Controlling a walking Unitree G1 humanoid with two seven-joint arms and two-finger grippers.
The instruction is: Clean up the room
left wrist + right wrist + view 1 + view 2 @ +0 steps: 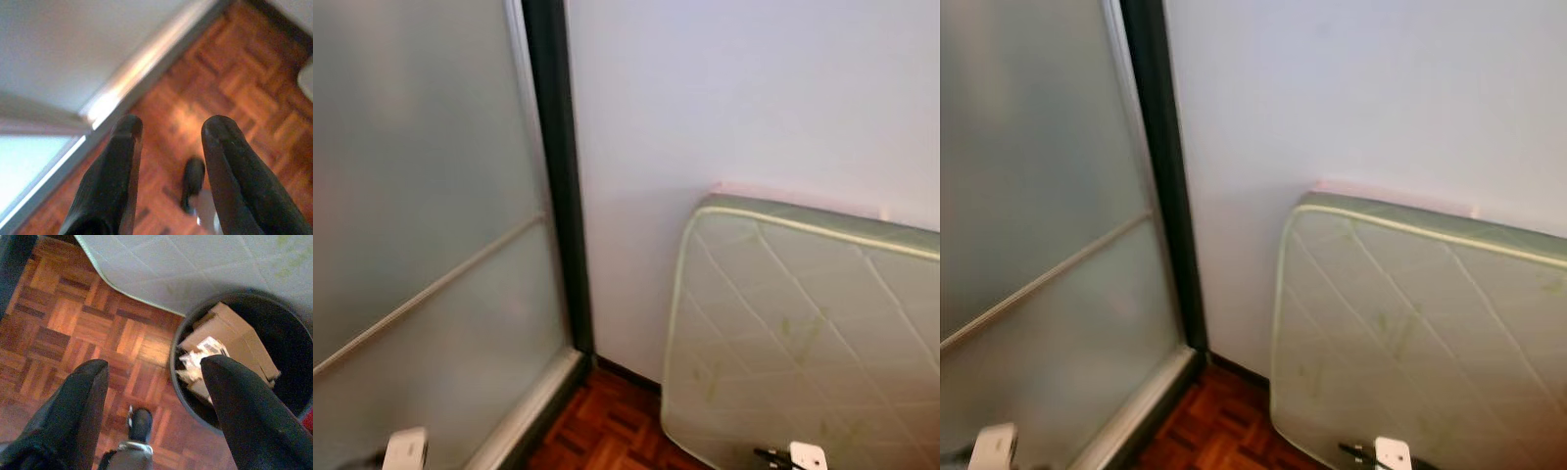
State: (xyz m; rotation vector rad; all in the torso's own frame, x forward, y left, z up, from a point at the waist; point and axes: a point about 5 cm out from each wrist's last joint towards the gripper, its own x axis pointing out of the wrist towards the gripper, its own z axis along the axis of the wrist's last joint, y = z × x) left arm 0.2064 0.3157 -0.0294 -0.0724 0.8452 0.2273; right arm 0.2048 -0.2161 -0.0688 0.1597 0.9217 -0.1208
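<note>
The left gripper (pixel 171 142) hangs low over the reddish-brown wooden parquet floor (pixel 244 83), its two black fingers (pixel 110 181) spread apart with nothing between them. Beyond its fingertips runs the silver bottom rail (pixel 142 68) of a frosted glass sliding door (pixel 421 215), and straight below the gripper a dark robot foot (pixel 193 183) rests on the parquet.

The right gripper (pixel 156 367) is likewise open and empty, its fingers wide apart above the same floor. Just beside its one fingertip, and partly hidden under it, stands a round black waste bin (pixel 288 333) that holds a brown cardboard box (pixel 234 335) and some crumpled white paper (pixel 203 355); the box lies tilted inside the bin, and the paper sits against it on the side nearer the gripper. Past the bin, farther from the gripper, a pale green quilted mattress (pixel 783 333) stands on its edge and leans against the white wall (pixel 744 98); the bin's far rim is close against the mattress, though whether they touch cannot be told. Another dark foot (pixel 141 425) shows below the right gripper.

From the head views, a dark door frame post (pixel 558 176) stands between the frosted door and the wall, and a dark skirting board (pixel 626 374) runs along the wall's foot down to the mattress.
</note>
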